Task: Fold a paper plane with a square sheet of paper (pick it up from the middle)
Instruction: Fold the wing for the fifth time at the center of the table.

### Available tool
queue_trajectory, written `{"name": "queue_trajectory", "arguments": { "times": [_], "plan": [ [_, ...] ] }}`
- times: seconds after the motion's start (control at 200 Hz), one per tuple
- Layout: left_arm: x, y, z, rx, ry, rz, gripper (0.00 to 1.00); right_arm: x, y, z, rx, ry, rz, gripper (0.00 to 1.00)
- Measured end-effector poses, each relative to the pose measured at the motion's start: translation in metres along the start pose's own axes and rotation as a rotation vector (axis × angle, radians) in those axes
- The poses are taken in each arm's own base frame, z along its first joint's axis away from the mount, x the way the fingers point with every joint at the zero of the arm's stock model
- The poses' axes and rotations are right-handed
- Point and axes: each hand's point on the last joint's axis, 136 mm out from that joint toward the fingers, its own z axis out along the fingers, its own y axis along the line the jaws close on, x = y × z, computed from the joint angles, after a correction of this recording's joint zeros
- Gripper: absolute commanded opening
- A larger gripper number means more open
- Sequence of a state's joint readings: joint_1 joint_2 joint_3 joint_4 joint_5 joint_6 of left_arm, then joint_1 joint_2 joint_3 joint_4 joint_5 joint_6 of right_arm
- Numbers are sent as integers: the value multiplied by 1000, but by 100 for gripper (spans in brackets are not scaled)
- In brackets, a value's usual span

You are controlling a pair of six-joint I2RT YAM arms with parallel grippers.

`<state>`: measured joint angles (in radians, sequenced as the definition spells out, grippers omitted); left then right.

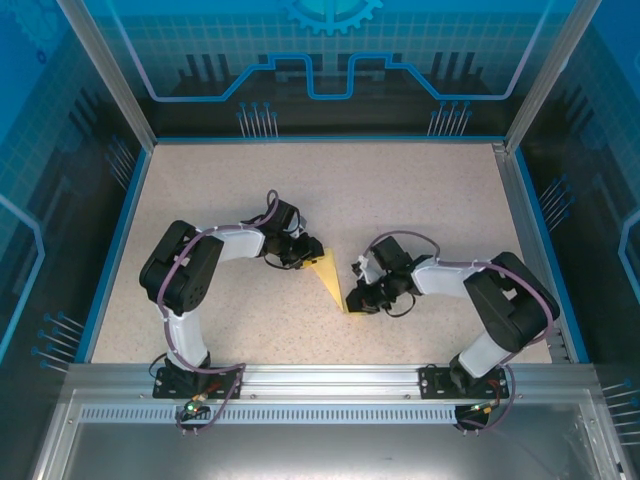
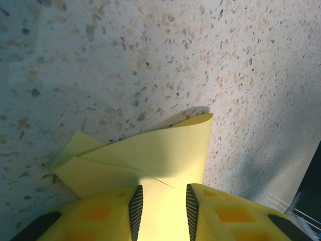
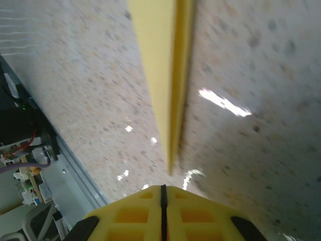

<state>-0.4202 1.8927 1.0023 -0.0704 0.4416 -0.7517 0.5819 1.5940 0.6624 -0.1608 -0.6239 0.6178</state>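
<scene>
The yellow square sheet of paper (image 1: 328,272) lies mid-table, folded into a narrow pointed triangle like a paper plane. My left gripper (image 1: 303,256) sits at its wide upper end. In the left wrist view the left gripper (image 2: 163,189) stands partly open, and the folded paper (image 2: 150,155) runs under and between its fingers with one flap curling up. My right gripper (image 1: 360,296) is at the paper's pointed near end. In the right wrist view the right gripper (image 3: 162,189) is shut and empty, and the paper's tip (image 3: 169,150) lies just ahead of it.
The speckled table (image 1: 400,200) is bordered by blue edges and dark, blue-patterned walls. An aluminium rail (image 1: 330,380) runs along the near side, carrying both arm bases.
</scene>
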Motion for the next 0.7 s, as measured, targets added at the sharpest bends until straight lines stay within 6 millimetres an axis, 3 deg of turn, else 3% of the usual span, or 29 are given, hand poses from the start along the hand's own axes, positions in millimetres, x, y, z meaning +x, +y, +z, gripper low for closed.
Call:
{"name": "queue_trajectory", "arguments": {
  "times": [0.175, 0.28, 0.525, 0.7],
  "plan": [
    [0, 0, 0, 1, 0, 2, 34, -39, 31, -10, -37, -85, -59, 11],
    [0, -1, 0, 0, 0, 2, 35, -59, 40, -6, -56, -113, -73, 11],
    [-1, -2, -1, -7, 2, 1, 36, -62, 5, 29, -16, -57, 35, 4],
    [-4, -3, -3, -30, -3, 34, 40, -62, 3, 32, -31, -63, 34, 2]
  ]
}}
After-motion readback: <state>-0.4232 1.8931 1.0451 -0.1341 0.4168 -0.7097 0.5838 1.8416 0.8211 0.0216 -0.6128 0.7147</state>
